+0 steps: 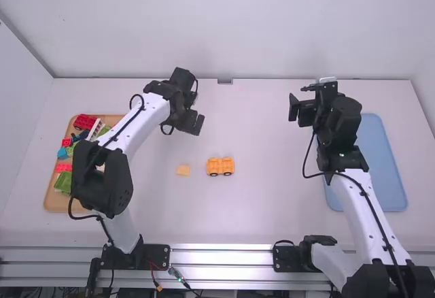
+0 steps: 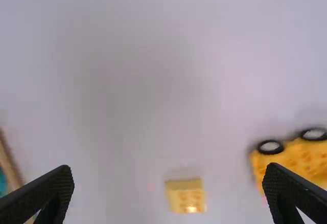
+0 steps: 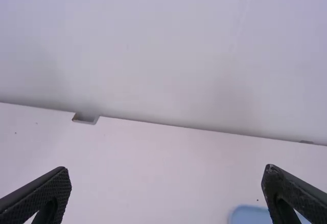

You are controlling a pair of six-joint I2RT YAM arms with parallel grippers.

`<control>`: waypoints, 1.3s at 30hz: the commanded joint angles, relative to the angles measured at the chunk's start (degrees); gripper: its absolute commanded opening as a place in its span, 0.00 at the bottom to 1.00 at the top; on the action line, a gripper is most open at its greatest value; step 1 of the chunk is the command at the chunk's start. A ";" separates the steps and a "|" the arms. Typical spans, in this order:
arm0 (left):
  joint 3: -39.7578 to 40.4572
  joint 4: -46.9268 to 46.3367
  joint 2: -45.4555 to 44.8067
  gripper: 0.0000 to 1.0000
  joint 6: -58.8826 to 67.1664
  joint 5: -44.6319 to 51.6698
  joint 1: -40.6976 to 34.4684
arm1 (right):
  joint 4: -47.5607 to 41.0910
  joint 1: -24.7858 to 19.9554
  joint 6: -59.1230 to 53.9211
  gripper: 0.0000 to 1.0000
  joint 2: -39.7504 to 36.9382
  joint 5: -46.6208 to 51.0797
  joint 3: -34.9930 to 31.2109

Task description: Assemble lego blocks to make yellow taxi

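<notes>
The orange-yellow toy-brick vehicle body (image 1: 220,167) is located on the white table (image 1: 265,209), between the two arms, with two black wheels along its side nearest the arm bases. A small, square, pale yellow block (image 1: 183,169) lies to its left, near it but not touching. The left gripper (image 1: 198,109) is positioned above the table, beyond both parts as seen from the bases; its fingers are spread wide, with no part clamped. The right gripper (image 1: 300,98) is positioned left of the far end of the light blue plastic tray (image 1: 370,155); its fingers are likewise spread wide and empty. At the far left, a tan rectangular tray (image 1: 49,199) holds red, green, blue and white bricks, partly covered by the left arm.
</notes>
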 commanded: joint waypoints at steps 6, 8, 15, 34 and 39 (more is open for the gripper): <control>-0.72 -2.16 -1.60 0.99 58.60 13.29 1.88 | 0.55 0.15 0.66 0.99 -1.16 0.00 2.03; -1.05 -3.82 -1.97 0.99 65.59 18.82 3.30 | 0.52 0.17 0.70 0.99 -1.16 -0.07 2.03; -8.00 -7.89 -1.90 0.99 98.86 48.15 14.82 | -5.03 2.36 -11.34 0.99 -1.01 -15.56 2.01; -38.14 25.07 0.94 0.99 94.09 56.00 22.08 | -15.78 9.55 -62.27 0.99 33.79 -54.99 2.03; -42.88 33.62 0.94 0.99 90.18 56.02 22.16 | -15.72 9.55 -68.17 0.99 40.39 -59.67 2.03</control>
